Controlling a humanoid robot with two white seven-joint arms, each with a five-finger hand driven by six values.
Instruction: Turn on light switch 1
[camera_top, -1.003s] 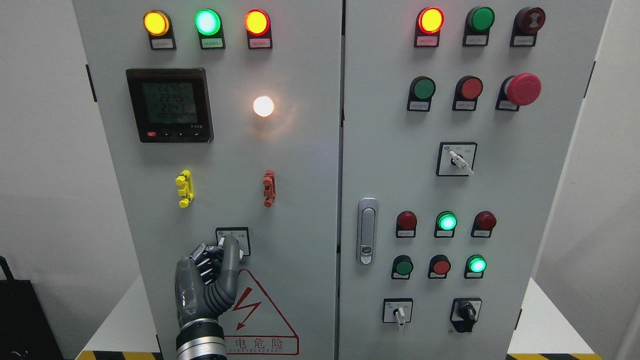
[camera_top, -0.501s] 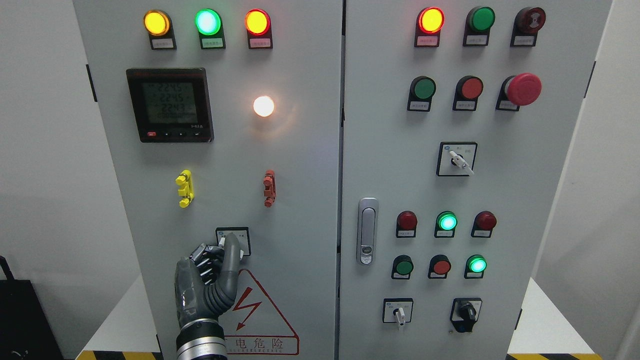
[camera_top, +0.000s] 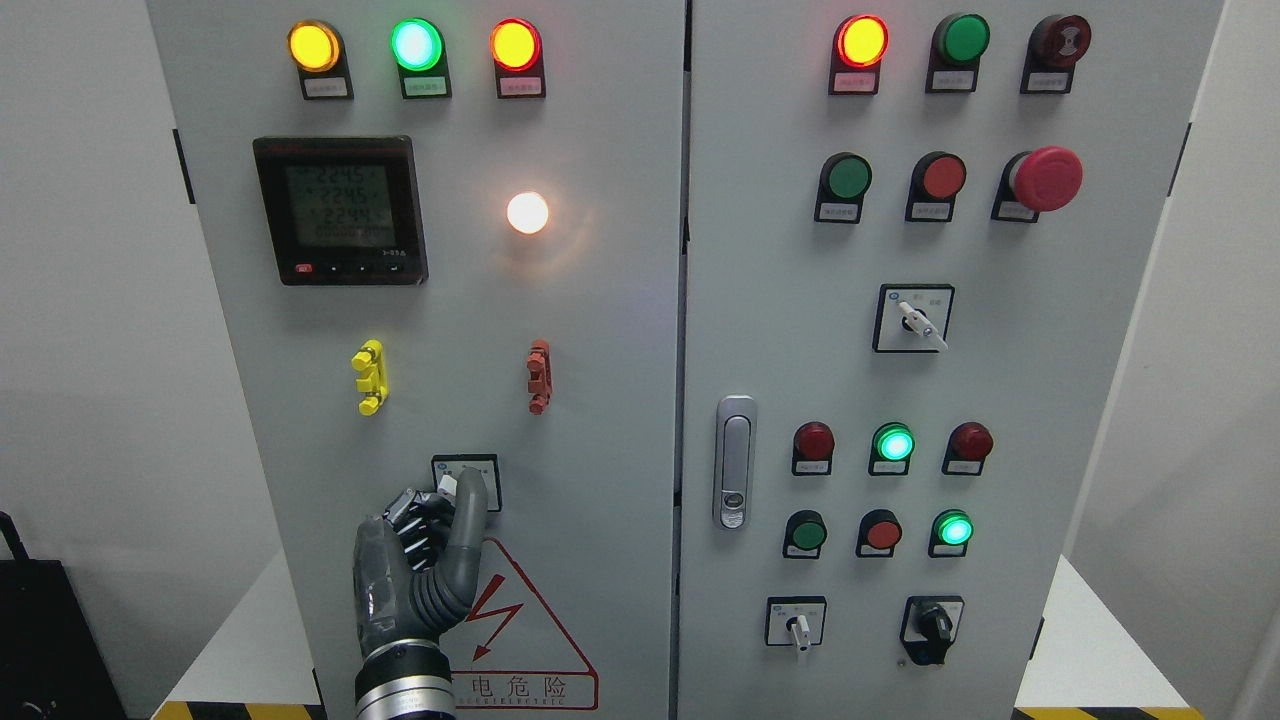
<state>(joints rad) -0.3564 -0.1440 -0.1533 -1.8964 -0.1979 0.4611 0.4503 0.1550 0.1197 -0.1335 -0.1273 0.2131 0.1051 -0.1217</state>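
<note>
The light switch is a small rotary selector on a black-framed plate (camera_top: 467, 464) low on the left cabinet door (camera_top: 450, 300). My left hand (camera_top: 455, 492) comes up from the bottom edge and is closed on its white knob (camera_top: 447, 486). The thumb (camera_top: 468, 515) lies across the knob's right side and the curled fingers (camera_top: 410, 515) press on its left. Most of the knob is hidden by the hand. The round white lamp (camera_top: 527, 212) above is lit. My right hand is out of view.
A digital meter (camera_top: 340, 210), three lit lamps at the top, and yellow (camera_top: 369, 377) and red (camera_top: 538, 375) clips are on the left door. The right door has push buttons, a red mushroom button (camera_top: 1045, 178), selector switches and a handle (camera_top: 735, 462). A warning triangle (camera_top: 510, 610) is to the right of my hand, partly behind it.
My left thumb has shifted slightly to the right over the switch, and more of the white knob shows at its left. The lamps are unchanged.
</note>
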